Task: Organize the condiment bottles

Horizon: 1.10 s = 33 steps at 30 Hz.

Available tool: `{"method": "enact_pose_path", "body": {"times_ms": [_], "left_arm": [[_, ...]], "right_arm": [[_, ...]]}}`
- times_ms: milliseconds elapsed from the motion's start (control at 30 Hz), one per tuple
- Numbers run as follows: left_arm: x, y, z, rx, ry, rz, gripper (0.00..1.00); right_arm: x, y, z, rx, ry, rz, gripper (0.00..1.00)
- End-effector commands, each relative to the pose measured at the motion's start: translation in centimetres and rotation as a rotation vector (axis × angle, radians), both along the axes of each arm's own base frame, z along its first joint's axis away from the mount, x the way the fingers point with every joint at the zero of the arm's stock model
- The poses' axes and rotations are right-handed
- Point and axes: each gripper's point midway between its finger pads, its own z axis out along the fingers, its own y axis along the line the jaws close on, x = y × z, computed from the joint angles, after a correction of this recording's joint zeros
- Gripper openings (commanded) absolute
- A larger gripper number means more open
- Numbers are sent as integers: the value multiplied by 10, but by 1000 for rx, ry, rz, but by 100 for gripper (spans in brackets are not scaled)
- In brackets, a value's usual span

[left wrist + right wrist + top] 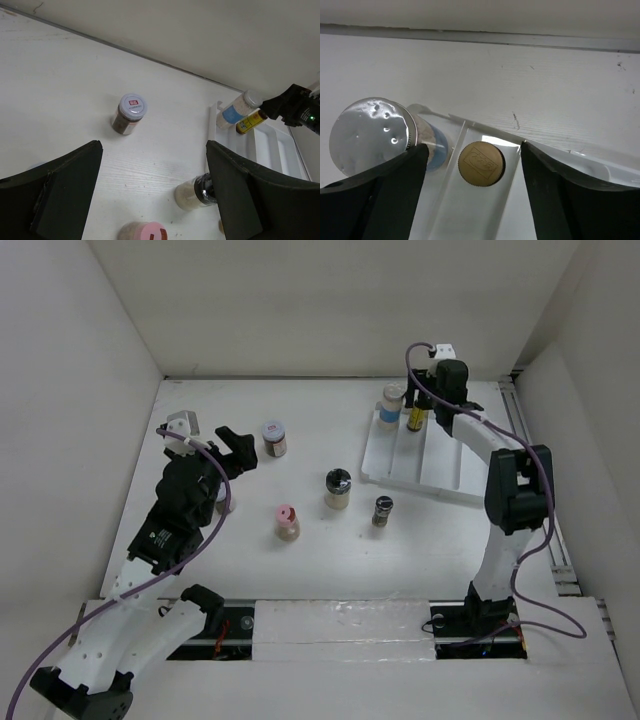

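Note:
The blue-labelled white-lidded jar [389, 405] and the slim amber yellow-labelled bottle [414, 419] stand at the far end of the white ridged tray [425, 465]. My right gripper [422, 400] hangs over the amber bottle. In the right wrist view it [472, 150] is open, with the bottle's gold cap [481, 163] between the fingers and touching neither, and the blue-labelled jar [370, 130] just to the left. On the table stand the red-white-topped jar [274, 437], the pink-capped jar [286, 521], the black-lidded jar [338, 488] and the small dark-capped bottle [382, 510]. My left gripper [235, 448] is open and empty, left of the red-white-topped jar [131, 112].
White walls close the table in at the left, back and right. The tray's other slots [272, 145] hold nothing. In the left wrist view the black-lidded jar [197, 190] and the pink-capped jar [145, 231] are near the fingers.

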Motion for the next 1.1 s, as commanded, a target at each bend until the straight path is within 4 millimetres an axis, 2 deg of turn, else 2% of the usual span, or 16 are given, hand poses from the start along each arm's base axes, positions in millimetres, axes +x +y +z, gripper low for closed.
{"method": "enact_pose_path", "body": {"times_ms": [0, 133, 167, 200, 233, 267, 333, 367, 400, 433, 500, 567, 667, 800, 900, 1067], "left_arm": [[2, -1, 10, -17, -40, -4, 81], [2, -1, 12, -21, -48, -4, 81], [4, -2, 10, -17, -40, -4, 81], [4, -2, 7, -12, -30, -4, 81], [3, -3, 7, -13, -30, -15, 81], [3, -3, 7, -13, -30, -15, 81], [3, -3, 7, -13, -30, -15, 81], [3, -3, 7, -13, -30, -15, 81], [3, -3, 7, -13, -30, -15, 81], [3, -6, 7, -14, -29, -27, 81], [3, -6, 9, -18, -37, -27, 81], [3, -4, 9, -17, -38, -18, 81], [3, -6, 9, -18, -37, -29, 81], [5, -5, 4, -9, -21, -18, 81], [3, -6, 13, -22, -46, -27, 81], [3, -4, 10, -16, -35, -18, 81]], "right_arm": [[-2, 12, 91, 26, -181, 33, 82], [-44, 37, 130, 41, -241, 89, 90], [-60, 46, 114, 38, -207, 112, 90], [-81, 55, 135, 57, -245, 135, 90], [-95, 61, 132, 60, -239, 124, 89], [-122, 87, 102, 48, -181, 181, 80], [-156, 106, 112, 80, -216, 220, 70], [-177, 129, 107, 85, -208, 285, 65], [-195, 134, 85, 70, -161, 316, 60], [-215, 135, 83, 63, -139, 343, 60], [-248, 141, 55, 49, -48, 390, 75], [-276, 124, 33, 32, 66, 364, 88], [-316, 129, 0, 48, 206, 480, 99], [-336, 130, -22, 45, 284, 482, 99], [-330, 132, -29, 28, 273, 463, 99], [-319, 139, -49, -3, 311, 458, 85]]}}
